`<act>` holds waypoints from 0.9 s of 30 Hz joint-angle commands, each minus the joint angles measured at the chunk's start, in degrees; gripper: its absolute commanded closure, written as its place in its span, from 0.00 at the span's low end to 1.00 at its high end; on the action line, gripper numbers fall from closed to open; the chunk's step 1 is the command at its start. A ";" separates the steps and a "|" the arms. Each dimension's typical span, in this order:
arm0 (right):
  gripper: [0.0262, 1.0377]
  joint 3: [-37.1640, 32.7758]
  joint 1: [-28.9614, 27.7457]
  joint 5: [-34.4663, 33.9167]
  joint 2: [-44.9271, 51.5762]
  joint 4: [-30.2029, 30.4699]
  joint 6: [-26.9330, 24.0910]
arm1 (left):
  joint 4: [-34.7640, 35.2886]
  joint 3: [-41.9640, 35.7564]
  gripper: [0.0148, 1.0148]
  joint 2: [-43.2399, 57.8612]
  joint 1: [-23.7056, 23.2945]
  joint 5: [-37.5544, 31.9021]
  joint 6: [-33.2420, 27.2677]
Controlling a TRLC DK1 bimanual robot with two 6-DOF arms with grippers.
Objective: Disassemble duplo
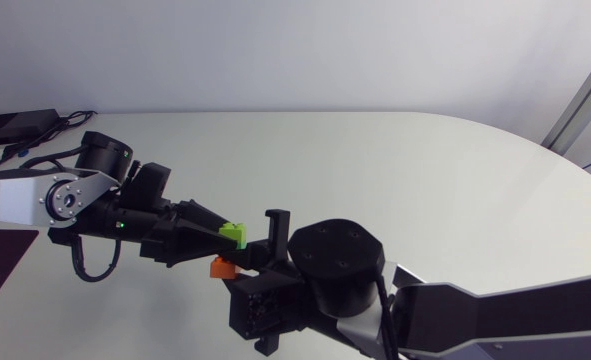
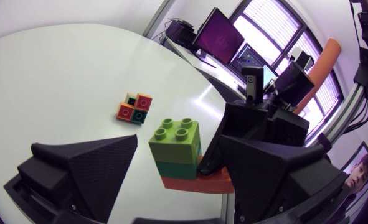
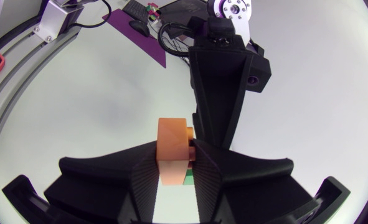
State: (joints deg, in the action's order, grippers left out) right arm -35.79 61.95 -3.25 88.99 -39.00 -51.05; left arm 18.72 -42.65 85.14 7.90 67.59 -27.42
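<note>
The duplo stack [image 2: 176, 155] sits between both grippers over the table [image 1: 405, 170]. The right gripper [image 3: 173, 163] holds the orange end brick [image 3: 173, 146] tight in its fingers. The left gripper [image 2: 179, 146] brackets the lime end brick [image 2: 176, 138] narrowly, one finger seemingly just off it. The stack's long axis runs across the line between the grippers.

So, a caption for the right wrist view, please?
Right jaws closed on the orange Duplo brick, left arm just ahead.
</note>
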 commanded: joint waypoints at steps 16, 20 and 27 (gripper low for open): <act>0.82 0.55 2.38 -0.80 0.39 -0.63 -0.72 | 0.79 -0.94 0.21 0.99 0.62 1.23 -3.43; 0.82 0.55 2.38 -0.97 0.57 -0.63 -1.25 | 0.97 -1.47 0.39 2.13 0.45 1.23 -3.43; 0.82 0.55 2.38 -1.41 0.31 -0.72 -1.60 | 1.49 -1.99 0.43 3.19 0.80 1.31 -3.52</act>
State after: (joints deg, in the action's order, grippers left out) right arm -35.79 63.81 -4.38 88.99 -38.96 -51.07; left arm 19.59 -43.35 87.00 8.34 68.84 -29.39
